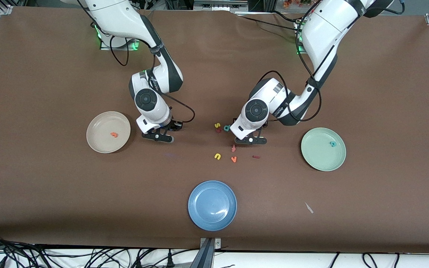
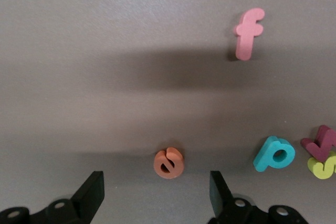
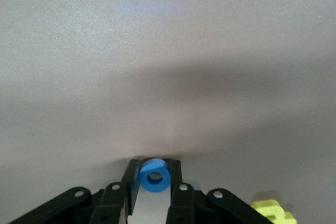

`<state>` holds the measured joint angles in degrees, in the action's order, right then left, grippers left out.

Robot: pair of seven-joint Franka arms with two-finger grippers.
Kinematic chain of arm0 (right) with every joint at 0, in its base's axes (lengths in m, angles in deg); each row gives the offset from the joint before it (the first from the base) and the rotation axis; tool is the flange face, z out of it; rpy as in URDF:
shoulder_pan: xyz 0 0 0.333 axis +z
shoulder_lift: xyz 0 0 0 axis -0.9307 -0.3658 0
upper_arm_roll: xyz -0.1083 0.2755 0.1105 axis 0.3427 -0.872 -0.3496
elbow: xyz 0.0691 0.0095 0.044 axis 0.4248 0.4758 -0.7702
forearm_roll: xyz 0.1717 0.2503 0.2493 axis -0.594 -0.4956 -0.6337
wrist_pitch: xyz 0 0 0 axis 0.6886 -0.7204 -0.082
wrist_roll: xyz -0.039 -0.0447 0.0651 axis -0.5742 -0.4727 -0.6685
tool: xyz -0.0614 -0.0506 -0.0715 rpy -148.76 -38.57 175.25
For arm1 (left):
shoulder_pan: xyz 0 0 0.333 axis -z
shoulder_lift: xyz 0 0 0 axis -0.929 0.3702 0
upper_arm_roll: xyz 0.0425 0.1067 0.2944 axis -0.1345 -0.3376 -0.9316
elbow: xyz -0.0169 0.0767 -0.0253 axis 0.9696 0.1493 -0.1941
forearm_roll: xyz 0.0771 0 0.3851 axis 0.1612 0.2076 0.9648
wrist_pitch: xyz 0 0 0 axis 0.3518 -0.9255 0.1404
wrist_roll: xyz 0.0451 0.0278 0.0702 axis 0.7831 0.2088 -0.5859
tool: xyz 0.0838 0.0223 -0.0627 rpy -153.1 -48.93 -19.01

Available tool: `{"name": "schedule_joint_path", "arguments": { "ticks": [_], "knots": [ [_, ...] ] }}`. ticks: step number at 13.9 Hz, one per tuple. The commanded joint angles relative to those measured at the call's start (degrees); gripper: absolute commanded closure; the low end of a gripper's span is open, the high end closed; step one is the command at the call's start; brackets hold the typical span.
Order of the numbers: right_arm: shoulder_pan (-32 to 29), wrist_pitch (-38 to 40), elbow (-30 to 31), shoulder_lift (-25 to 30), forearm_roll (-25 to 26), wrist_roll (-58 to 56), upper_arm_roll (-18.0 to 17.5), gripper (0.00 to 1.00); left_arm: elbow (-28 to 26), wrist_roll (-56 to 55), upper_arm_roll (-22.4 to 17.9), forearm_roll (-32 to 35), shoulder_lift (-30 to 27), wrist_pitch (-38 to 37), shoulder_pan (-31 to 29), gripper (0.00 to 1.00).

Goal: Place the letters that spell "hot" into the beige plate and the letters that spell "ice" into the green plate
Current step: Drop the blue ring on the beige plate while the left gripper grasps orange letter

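Counter (image 1: 50, 67) of brown cloth carries three plates and a small scatter of foam letters, with the blue plate (image 1: 212, 205) nearest the front camera as my landmark. My right gripper (image 3: 154, 182) hangs low over the counter, above the blue plate in the front view and beside the beige plate (image 1: 108, 131), its fingers clenched on the blue "o" (image 3: 154, 175). An orange "h" (image 1: 114, 134) already lies in the beige plate. My left gripper (image 2: 156, 195) is down over the letter scatter farther from the camera than the blue plate, fingers (image 2: 90, 191) spread apart on either side of the orange "e" (image 2: 168, 162), not touching it. A teal "c" (image 1: 333, 144) rests in the green plate (image 1: 323, 149), toward my left arm's end. The dark red "i" (image 1: 256, 156) lies on the counter between the scatter and the green plate.
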<state>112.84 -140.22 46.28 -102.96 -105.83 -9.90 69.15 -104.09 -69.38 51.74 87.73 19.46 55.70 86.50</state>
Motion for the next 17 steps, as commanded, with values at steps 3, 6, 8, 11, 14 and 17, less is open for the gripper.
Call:
{"name": "schedule_joint_path", "arguments": {
  "ticks": [3,6,8,11,14,17],
  "knots": [
    [-0.3,12.2,-0.1,4.8,-1.5,-15.9,8.3,0.8,-0.4,-0.7,-0.3,-1.5,0.7,2.6,0.4,0.29],
    [-0.3,15.4,4.6,9.3,-1.5,-30.5,16.1,0.8,-2.7,-0.8,-0.4,-1.5,1.1,6.9,0.3,0.29],
    [-0.3,14.6,8.2,10.9,-1.5,-38.1,20.3,0.8,-3.2,-0.8,-0.4,-1.5,1.1,7.7,0.5,0.32],
    [-0.3,11.3,12.0,11.5,-1.6,-41.0,22.3,0.79,-3.3,-1.5,-0.3,-1.5,0.8,7.2,0.7,0.45],
    [-0.6,7.1,14.3,11.0,-2.2,-39.9,22.3,0.0,-3.5,-1.8,-0.3,-1.5,0.6,7.0,0.7,0.47],
    [-0.5,9.8,13.1,11.5,-9.1,-34.7,22.3,0.0,-4.5,-1.8,-0.3,-1.5,0.4,6.9,0.7,0.64]
  ]
}}
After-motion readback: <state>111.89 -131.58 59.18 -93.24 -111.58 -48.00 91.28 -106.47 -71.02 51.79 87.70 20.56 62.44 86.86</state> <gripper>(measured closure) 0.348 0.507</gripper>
